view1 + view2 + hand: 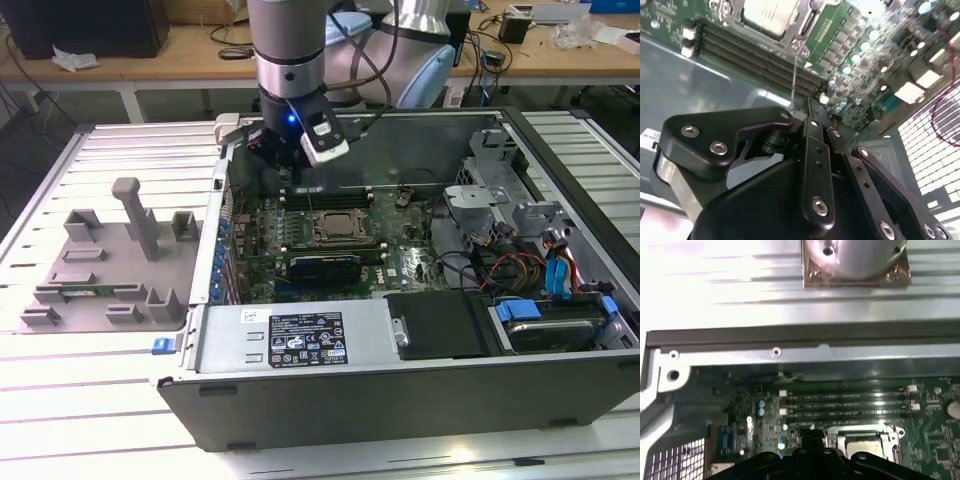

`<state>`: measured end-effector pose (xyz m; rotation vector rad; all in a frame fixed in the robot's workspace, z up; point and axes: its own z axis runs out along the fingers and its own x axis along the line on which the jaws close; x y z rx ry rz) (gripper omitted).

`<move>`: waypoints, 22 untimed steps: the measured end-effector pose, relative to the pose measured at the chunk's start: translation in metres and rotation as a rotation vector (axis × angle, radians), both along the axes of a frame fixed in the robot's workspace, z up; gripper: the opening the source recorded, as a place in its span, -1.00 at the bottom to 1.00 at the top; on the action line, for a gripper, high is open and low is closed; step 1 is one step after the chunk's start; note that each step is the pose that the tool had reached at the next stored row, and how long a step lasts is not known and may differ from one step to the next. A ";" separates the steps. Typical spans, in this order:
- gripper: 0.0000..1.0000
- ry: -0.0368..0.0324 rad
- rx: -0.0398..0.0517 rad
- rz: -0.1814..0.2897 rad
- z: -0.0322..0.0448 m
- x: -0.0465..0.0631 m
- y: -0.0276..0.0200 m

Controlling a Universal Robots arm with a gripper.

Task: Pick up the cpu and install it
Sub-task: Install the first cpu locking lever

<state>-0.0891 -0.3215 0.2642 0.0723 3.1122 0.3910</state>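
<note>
The cpu (339,227) lies flat in the socket on the motherboard, silver top up, and appears in both wrist views (771,14) (864,446). My gripper (292,172) hangs inside the open computer case (400,400), above the memory slots (325,192) just behind the socket. Its black fingers (810,131) are drawn together. A thin metal socket lever (794,80) stands up from the socket and its top end meets the fingertips. In the first wrist view the gripper (812,442) sits just beside the socket frame.
A long black card (325,266) lies in front of the socket. Drive bays and loose cables (530,265) crowd the case toward the exterior view's right. A grey fixture tray (110,260) sits outside the case on the exterior view's left. The case's rear wall (790,354) runs close behind the gripper.
</note>
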 end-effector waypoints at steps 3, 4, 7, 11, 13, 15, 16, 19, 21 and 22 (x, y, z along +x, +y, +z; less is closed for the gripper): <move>-0.79 0.0001 0.0218 0.000 -0.0072 0.013 0.0000; -0.79 0.0000 0.0222 0.000 -0.0076 0.017 0.0000; -0.79 0.0001 0.0226 0.000 -0.0087 0.035 0.0000; -0.79 0.0001 0.0226 -0.001 -0.0096 0.051 -0.0001; -0.79 0.0000 0.0226 -0.001 -0.0096 0.052 0.0000; -0.79 0.0000 0.0227 -0.001 -0.0097 0.052 0.0000; -0.79 -0.0002 0.0231 -0.001 -0.0102 0.052 0.0001; -0.79 -0.0065 0.0231 -0.001 -0.0141 0.052 -0.0005; -0.79 -0.0195 0.0227 -0.001 -0.0178 0.051 -0.0019; -0.79 -0.0266 0.0223 -0.001 -0.0189 0.051 -0.0023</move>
